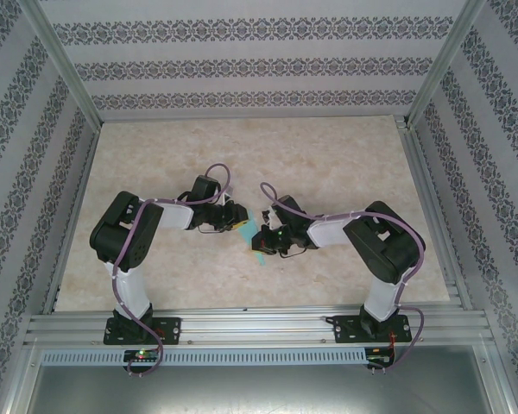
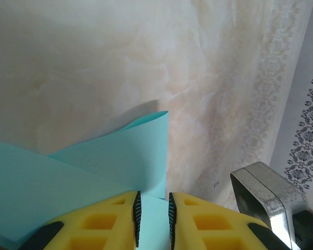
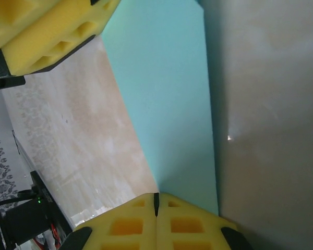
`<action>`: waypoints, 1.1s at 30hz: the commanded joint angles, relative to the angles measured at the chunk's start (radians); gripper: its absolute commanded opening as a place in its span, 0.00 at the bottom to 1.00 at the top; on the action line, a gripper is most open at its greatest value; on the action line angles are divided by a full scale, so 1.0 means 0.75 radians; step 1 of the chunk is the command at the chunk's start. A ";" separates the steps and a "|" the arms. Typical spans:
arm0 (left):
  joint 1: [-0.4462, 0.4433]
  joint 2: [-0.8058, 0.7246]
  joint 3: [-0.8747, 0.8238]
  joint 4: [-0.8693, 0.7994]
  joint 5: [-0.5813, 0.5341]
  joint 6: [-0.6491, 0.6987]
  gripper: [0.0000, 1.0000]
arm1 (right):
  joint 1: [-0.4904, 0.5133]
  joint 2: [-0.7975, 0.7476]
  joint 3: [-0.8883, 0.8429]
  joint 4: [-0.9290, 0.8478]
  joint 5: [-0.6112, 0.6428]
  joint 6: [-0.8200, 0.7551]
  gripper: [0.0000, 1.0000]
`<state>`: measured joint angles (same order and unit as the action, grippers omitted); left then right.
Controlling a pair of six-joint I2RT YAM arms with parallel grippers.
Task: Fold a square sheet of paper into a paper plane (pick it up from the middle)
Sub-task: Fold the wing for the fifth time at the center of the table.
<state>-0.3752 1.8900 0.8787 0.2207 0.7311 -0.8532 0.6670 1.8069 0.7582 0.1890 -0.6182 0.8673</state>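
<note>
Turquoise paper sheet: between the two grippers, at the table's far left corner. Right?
No: the turquoise paper sheet is between the left gripper and right gripper but central on the table, not its far left corner. Top external view shows it.

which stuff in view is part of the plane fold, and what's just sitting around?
Part of the job:
teal paper, part-folded
left gripper
right gripper

Not part of it (all fixtures):
table
patterned walls
metal frame
</note>
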 commanded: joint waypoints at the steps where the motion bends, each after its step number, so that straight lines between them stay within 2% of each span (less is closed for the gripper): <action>1: 0.085 0.028 -0.037 -0.087 -0.091 0.069 0.26 | 0.000 0.028 -0.093 -0.182 0.072 -0.075 0.00; 14: 0.239 0.068 0.078 -0.145 -0.024 0.151 0.29 | -0.001 0.027 -0.080 -0.227 0.029 -0.116 0.00; 22: 0.279 -0.066 0.156 -0.300 -0.041 0.210 0.33 | 0.013 0.047 -0.051 -0.199 0.021 -0.087 0.00; 27: 0.236 -0.184 0.135 -0.307 -0.028 0.180 0.35 | 0.015 0.049 -0.045 -0.156 0.027 -0.043 0.00; 33: 0.027 -0.266 0.080 -0.293 -0.070 0.133 0.34 | 0.028 0.045 -0.052 -0.087 0.063 0.028 0.00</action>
<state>-0.2859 1.7012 0.9642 0.0177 0.6968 -0.7410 0.6655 1.7962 0.7460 0.1871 -0.6353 0.8562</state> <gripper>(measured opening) 0.344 0.053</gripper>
